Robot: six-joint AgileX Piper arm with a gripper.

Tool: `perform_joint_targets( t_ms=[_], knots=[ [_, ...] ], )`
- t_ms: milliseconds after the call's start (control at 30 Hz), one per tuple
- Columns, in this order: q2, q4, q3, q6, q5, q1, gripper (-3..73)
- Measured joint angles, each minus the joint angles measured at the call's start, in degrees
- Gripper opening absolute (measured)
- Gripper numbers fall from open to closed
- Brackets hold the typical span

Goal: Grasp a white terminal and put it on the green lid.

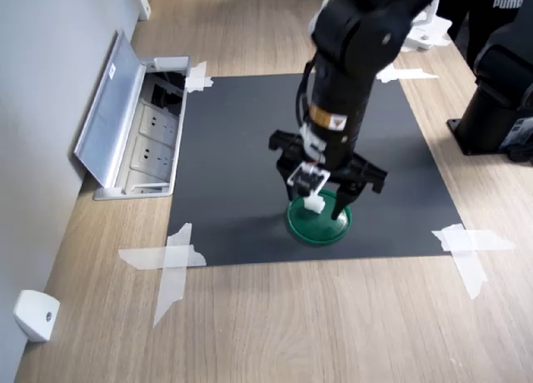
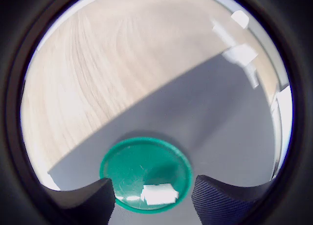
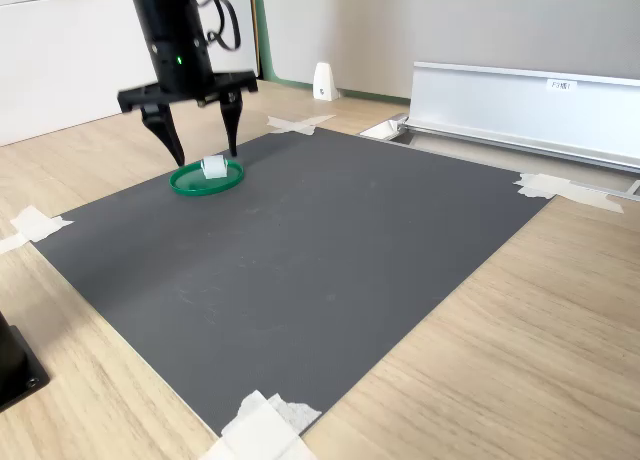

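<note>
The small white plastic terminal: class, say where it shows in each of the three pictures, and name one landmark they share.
First exterior view: the small white plastic terminal lies on the round dark-green plastic lid, below the open tool.
Wrist view: it lies on the lid's near part, between the tool's fingers.
Second exterior view: on the lid, upper left.
Shared landmark: the green lid.

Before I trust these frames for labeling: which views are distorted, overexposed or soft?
The wrist view is fisheye with a black round vignette; the wood blows out and the white terminal on the green lid glares without detail. The first exterior view is slightly soft, the open claw shadowing the lid. The second exterior view is evenly lit and sharpest.
</note>
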Motion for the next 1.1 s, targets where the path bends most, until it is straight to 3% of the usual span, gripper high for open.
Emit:
perform_joint_targets(
  t_ms=[133,300,433,633,700,1100],
  knots=[
    [-8.01,-0.69,-0.34,1.94,0.48,0.0,66.2],
    [-17.35,-2.65,-2.1,7.2,1.77,-0.94,57.9],
    [-24.16,-3.4,-2.73,11.29,2.46,-5.77,42.4],
    [-35.0,-3.64,-2.78,12.12,4.58,-14.45,8.6],
    [-39.03,-3.64,-2.41,12.3,4.45,-16.93,3.0],
    [-63.89,-2.65,13.96,27.42,-5.0,-33.5,-0.5]
  ],
)
